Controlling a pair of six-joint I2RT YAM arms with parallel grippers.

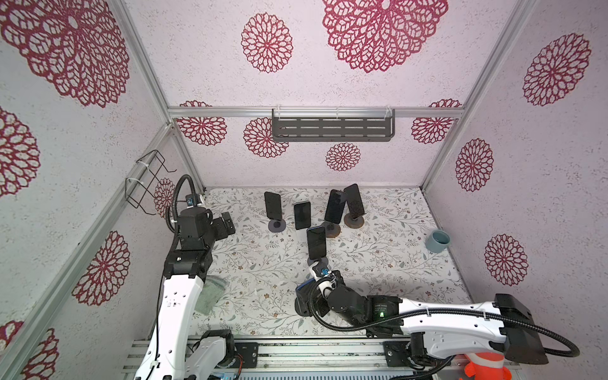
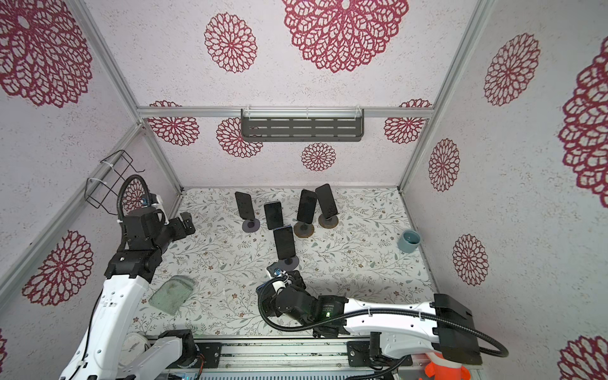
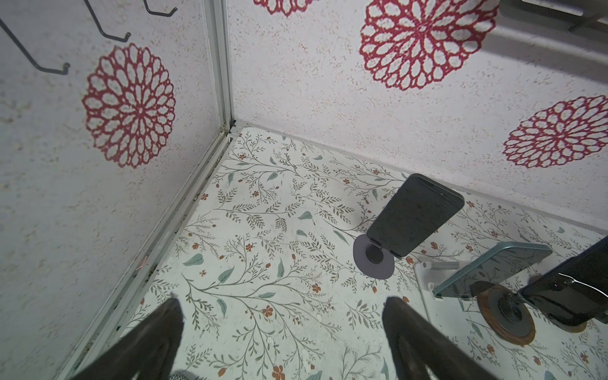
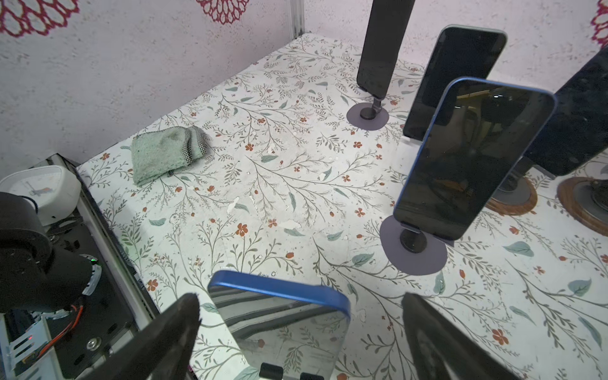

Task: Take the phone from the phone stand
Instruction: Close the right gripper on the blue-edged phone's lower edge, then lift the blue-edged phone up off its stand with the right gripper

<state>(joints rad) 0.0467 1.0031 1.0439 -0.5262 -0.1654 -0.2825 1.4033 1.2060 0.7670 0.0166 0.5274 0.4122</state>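
Right gripper (image 4: 299, 297) hangs over the blue-rimmed phone (image 4: 279, 329) at the front of the table. Its jaws are spread as wide as they go, a fingertip either side with clear gaps, so nothing's clamped yet, and the left gripper (image 3: 283, 302) hovers by the back-left corner, just as wide and empty. I'd say the job's barely begun: the phone sits propped on its phone stand (image 4: 270, 369), squeeze and lift-off all to come. It leans back, glass tilted upward, long axis climbing from the stand's lip to the blue top edge, pointing away from the wrist.
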